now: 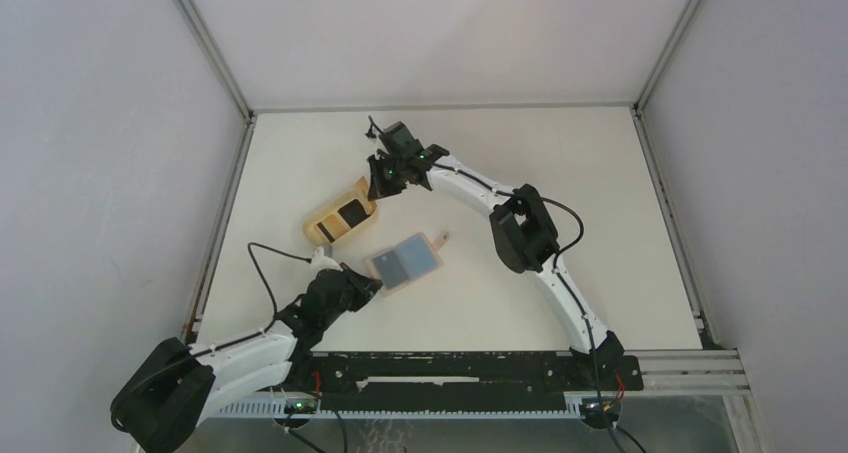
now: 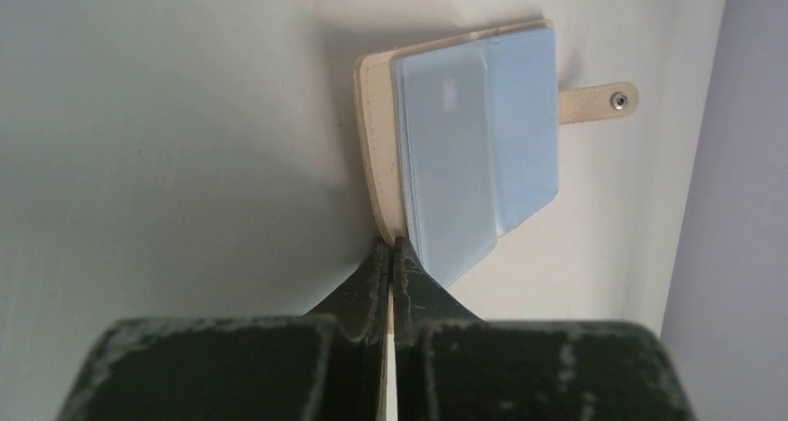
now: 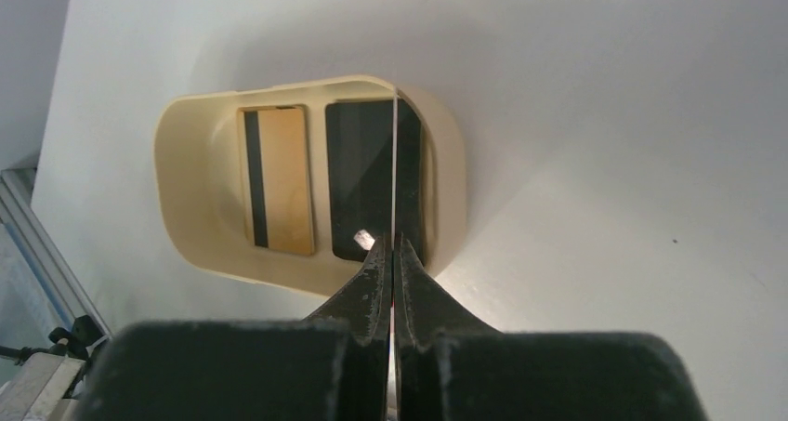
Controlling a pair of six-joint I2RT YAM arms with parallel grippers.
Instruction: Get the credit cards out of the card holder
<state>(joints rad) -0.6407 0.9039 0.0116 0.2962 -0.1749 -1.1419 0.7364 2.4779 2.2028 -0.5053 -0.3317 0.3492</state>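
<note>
left gripper is seen nearest, fingers pressed together, tips touching the card holder at its 6 o'clock corner. whether the cover edge is pinched cannot be told. right gripper is likewise closed and hung over the tray. a thin pale line runs from between its tips toward 12 o'clock; that is a card held edge-on.

table: one, white. tray: one, oval, set at 10 o'clock of the holder in the top view. card holder: one, laid open and flat left of the table's middle, bluish clear sleeves facing up. its tab with snap sticks out at 3 o'clock in the left wrist view. cards: three counted, one held in the right gripper, two lying flat in the tray, tan card with a dark stripe, black card just beside it at 3 o'clock. no card is made out in the sleeves, so the task is judged done or nearly so.

handling: cards are judged light, thin, stiff and slick, best taken by a free short edge. the holder is judged soft, light and apt to slide, so its cover should be pinned at a corner while anything is drawn out.
</note>
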